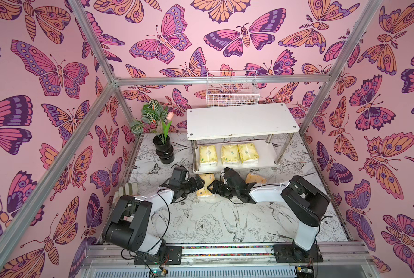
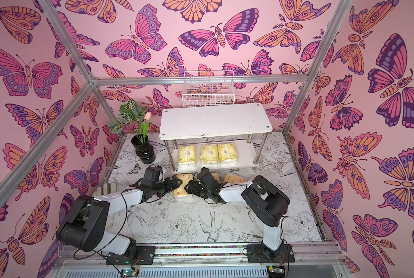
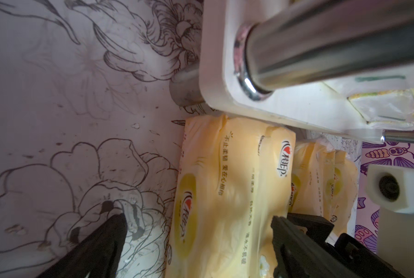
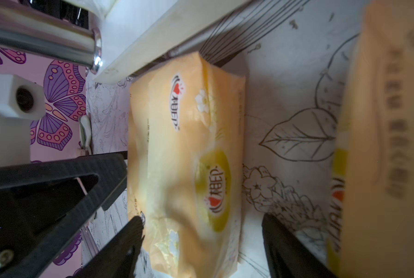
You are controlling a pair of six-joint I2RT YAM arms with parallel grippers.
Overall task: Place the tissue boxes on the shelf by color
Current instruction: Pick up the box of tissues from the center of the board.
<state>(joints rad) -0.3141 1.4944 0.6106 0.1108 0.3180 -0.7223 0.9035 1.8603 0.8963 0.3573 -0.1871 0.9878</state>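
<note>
Reaching up from the bottom edge of both top views, the left arm (image 1: 151,200) and right arm (image 1: 266,193) fold inward over the flower-printed counter (image 1: 213,221). There the left end effector (image 1: 200,184) and the right end effector (image 1: 212,189) face each other across the leftmost orange-yellow tissue pack (image 1: 204,192), which lies on the counter with its far end at the front left corner of the white shelf (image 1: 242,120). Both are spread and pinching nothing: each wrist view shows two black fingers (image 3: 105,240) standing apart with an orange-yellow pack between them. Right of the leftmost pack, two more orange-yellow packs lie along the shelf front, one (image 2: 215,177) mostly hidden by the right wrist, one (image 1: 255,179) in the open. Higher in the frame, three pale yellow-green tissue packs (image 1: 208,156) sit side by side on its lower tier. A white wire basket (image 1: 231,92) sits behind, against the butterfly wall (image 1: 225,36).
</note>
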